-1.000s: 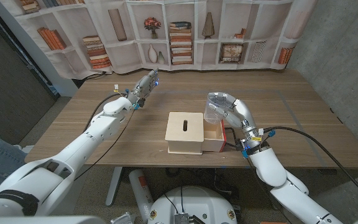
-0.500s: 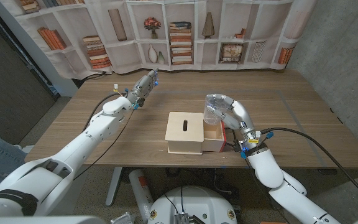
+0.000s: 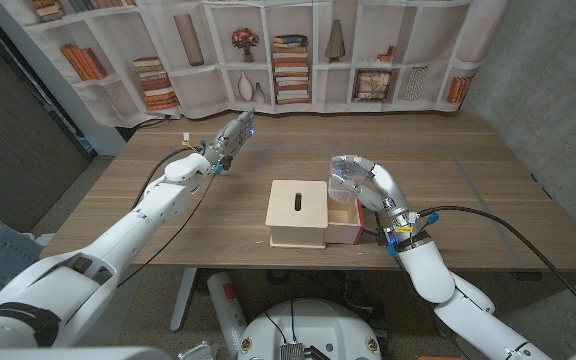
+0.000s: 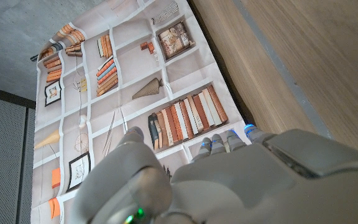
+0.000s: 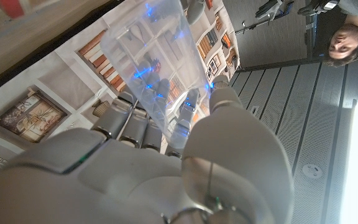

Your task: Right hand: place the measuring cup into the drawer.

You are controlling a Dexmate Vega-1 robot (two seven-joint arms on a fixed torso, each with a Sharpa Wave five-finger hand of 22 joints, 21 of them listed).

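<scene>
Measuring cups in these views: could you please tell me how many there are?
1. The clear measuring cup is held by the right hand just above the open drawer; the drawer's inside is partly hidden.

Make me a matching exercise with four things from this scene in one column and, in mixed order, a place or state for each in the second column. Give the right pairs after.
Column one:
1. measuring cup
2. drawer
3. left hand
4. wooden box

Column two:
A. pulled open toward the robot's right
B. empty, over the far left part of the table
C. has a dark slot in its top
D. clear plastic, gripped by the right hand

Pairs: 1-D, 2-A, 3-B, 4-C
</scene>
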